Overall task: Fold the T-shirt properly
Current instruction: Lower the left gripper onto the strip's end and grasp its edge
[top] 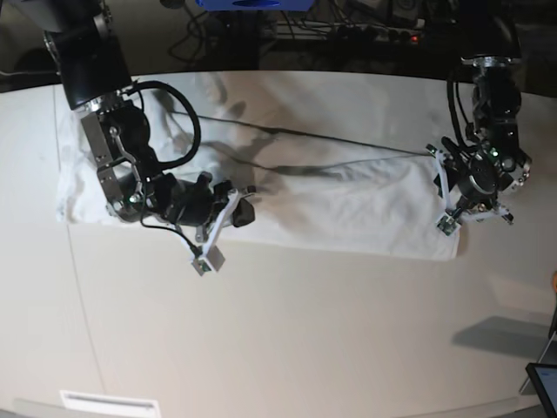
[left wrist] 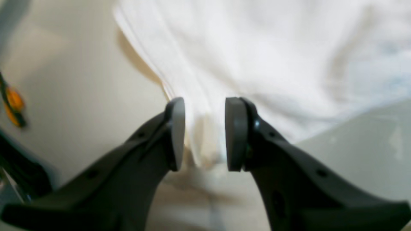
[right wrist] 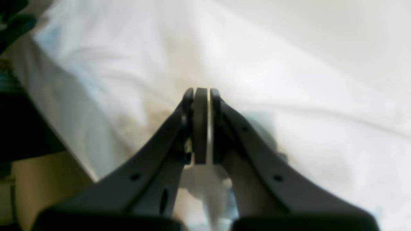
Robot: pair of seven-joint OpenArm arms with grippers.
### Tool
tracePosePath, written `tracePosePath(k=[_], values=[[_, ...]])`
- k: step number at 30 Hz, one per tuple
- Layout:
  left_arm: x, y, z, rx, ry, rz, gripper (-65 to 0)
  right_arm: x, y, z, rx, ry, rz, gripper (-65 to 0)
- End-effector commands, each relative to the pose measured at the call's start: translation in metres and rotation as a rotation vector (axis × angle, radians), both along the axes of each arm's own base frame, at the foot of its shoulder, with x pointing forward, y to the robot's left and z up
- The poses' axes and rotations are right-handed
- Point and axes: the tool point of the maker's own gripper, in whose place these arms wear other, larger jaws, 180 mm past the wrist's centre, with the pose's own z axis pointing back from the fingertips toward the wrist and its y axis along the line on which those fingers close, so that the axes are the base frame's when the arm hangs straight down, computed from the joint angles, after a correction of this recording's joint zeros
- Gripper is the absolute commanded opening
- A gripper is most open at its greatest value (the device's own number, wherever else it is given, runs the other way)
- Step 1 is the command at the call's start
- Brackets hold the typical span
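Observation:
The white T-shirt (top: 348, 200) lies spread in a long band across the far half of the table, wrinkled, with a raised ridge running along it. At its right end, my left gripper (top: 446, 202) hovers above the cloth, holding nothing. In the left wrist view the edge of the T-shirt (left wrist: 257, 48) shows below the empty gap of the left gripper (left wrist: 205, 109), whose jaws stand partly apart. My right gripper (top: 246, 209) is at the shirt's near edge, left of centre. In the right wrist view the right gripper (right wrist: 202, 93) is shut over the T-shirt (right wrist: 289, 112). Only a thin white sliver shows between its pads.
The off-white tabletop (top: 305, 331) extends toward the front. Cables and dark equipment (top: 348, 30) line the back edge. An orange object (left wrist: 13, 104) lies on the table beside the shirt's end. A dark device corner (top: 544, 383) sits at the front right.

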Motion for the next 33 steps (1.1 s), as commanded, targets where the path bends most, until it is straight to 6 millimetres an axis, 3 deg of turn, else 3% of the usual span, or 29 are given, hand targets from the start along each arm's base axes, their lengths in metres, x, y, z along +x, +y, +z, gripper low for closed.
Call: tracePosePath(k=[1,8,16,20,27,33], values=[[0.015,0.008,0.012,0.027,-0.048,0.024,-43.8,0.012,0.003,0.013,0.029,-0.036,-0.003,-63.4],[0.028,0.025,-0.005,0.066,0.007,0.102,-43.8,0.017,-0.002,0.0,0.014,0.006,-0.019,-63.4],[0.026,0.03,-0.008,0.074,0.02,0.108,-43.8,-0.015,-0.001,-0.023,-0.005,0.1,0.01,-63.4],[0.024,0.032,-0.01,0.07,0.027,0.116,-43.8,-0.021,0.003,-0.016,0.0,0.089,0.03,-63.4],[0.024,0.032,-0.01,0.068,0.028,0.117,-43.8,-0.047,0.003,-0.032,-0.001,0.149,0.036,-63.3],[0.027,0.031,-0.005,0.06,0.008,0.116,-43.8,-0.057,0.002,-0.04,-0.007,0.173,0.035,-63.3]])
